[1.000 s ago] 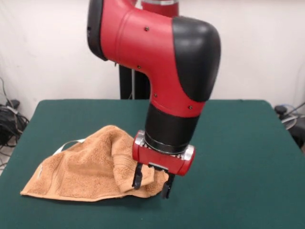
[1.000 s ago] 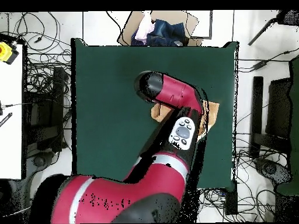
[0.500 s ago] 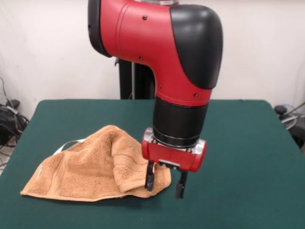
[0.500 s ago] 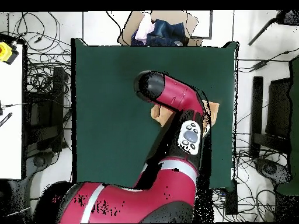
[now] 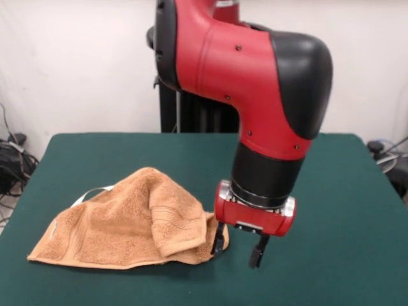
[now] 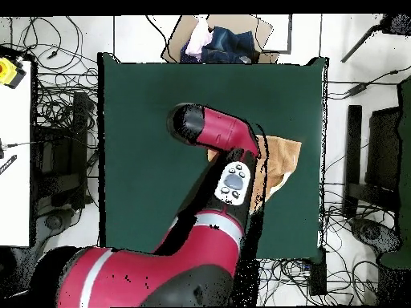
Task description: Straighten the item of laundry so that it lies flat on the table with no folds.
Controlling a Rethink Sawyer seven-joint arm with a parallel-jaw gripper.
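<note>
Now, line by line:
Towel: the orange-tan towel (image 5: 124,220) sits bunched up on the left side of the green table (image 5: 331,191) in the front view — a fold hangs over its right end, so it is not flat.
Label: a small white strip (image 5: 92,192) pokes out at the towel's back left edge.
Gripper: the gripper (image 5: 238,247) hangs low at the towel's right end, fingers spread apart — one finger (image 5: 217,240) above the cloth's edge, the other over bare table.
Arm: from above, the red arm (image 6: 229,156) covers part of the towel (image 6: 282,152).

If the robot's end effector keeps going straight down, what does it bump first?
Probably the green table. The open end effector points down just beside the towel; one finger might brush its edge, depth being unclear.
</note>
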